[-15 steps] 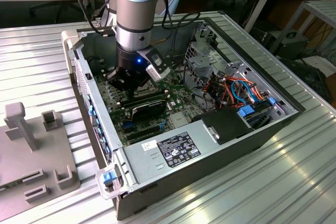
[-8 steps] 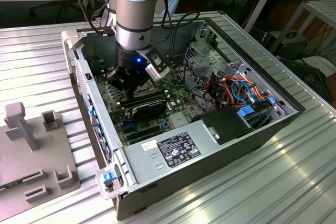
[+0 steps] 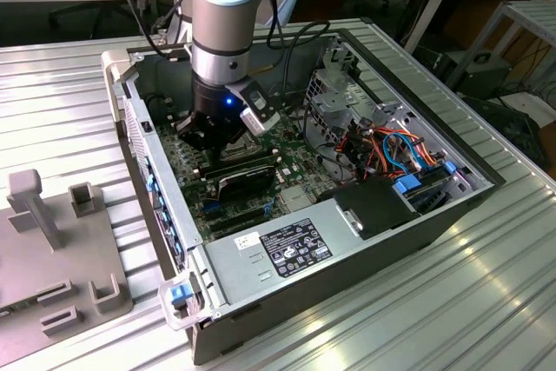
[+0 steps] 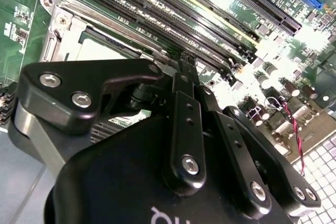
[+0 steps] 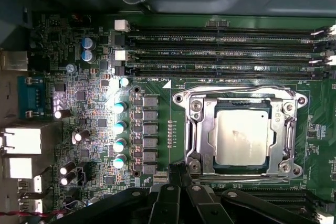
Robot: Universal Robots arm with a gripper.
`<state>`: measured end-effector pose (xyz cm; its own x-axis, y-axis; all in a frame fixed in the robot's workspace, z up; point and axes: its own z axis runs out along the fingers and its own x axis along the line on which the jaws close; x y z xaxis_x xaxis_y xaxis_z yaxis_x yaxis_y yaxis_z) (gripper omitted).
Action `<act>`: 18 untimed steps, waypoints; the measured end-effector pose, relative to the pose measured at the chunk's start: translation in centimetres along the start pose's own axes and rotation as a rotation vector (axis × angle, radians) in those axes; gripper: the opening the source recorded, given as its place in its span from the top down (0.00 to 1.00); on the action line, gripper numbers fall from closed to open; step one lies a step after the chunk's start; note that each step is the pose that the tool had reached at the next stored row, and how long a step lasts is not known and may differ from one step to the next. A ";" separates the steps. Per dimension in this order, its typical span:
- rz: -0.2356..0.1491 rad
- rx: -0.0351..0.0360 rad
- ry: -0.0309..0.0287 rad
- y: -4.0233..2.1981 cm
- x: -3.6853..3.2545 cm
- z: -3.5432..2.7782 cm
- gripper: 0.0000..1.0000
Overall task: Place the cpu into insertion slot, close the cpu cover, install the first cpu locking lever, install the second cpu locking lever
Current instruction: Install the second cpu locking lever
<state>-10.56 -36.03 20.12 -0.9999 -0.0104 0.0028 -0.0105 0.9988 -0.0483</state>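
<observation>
I have the arm (image 3: pixel 224 15) lowered into the open computer case (image 3: pixel 417 215), which lies on the ribbed metal table (image 3: pixel 486 301). The gripper (image 3: pixel 228 147) hangs low over the green circuit board (image 5: pixel 157 85), just beside the socket.

In the first wrist view the cpu (image 5: pixel 244 137) lies flat and square in the insertion slot (image 5: pixel 207 129); I judge the first step done. The cpu cover (image 5: pixel 286 106) appears to lie down around the chip, its window framing the silver top, so I judge the second step done or nearly so. I cannot make out the two locking levers well enough to say whether either is latched; I count both as outstanding.

In the second wrist view the fingers (image 4: pixel 185 69) are drawn together and carry nothing, their tips near the socket's edge beside the long black memory slots (image 4: pixel 173 9).
</observation>
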 end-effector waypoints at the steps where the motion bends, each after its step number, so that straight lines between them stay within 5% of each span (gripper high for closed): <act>1: 0.000 -0.0009 -0.0003 0.01 0.00 0.05 0.89; 8: 0.000 -0.0015 -0.0008 -0.22 -0.01 -0.06 0.89; 16: 0.000 -0.0013 -0.0005 -0.13 -0.04 -1.86 0.89; 18: 0.000 -0.0013 -0.0006 -0.10 -0.21 -1.91 0.89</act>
<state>-10.35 -36.04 22.03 -0.9999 -0.0104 0.0022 -0.0105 0.9988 -0.0470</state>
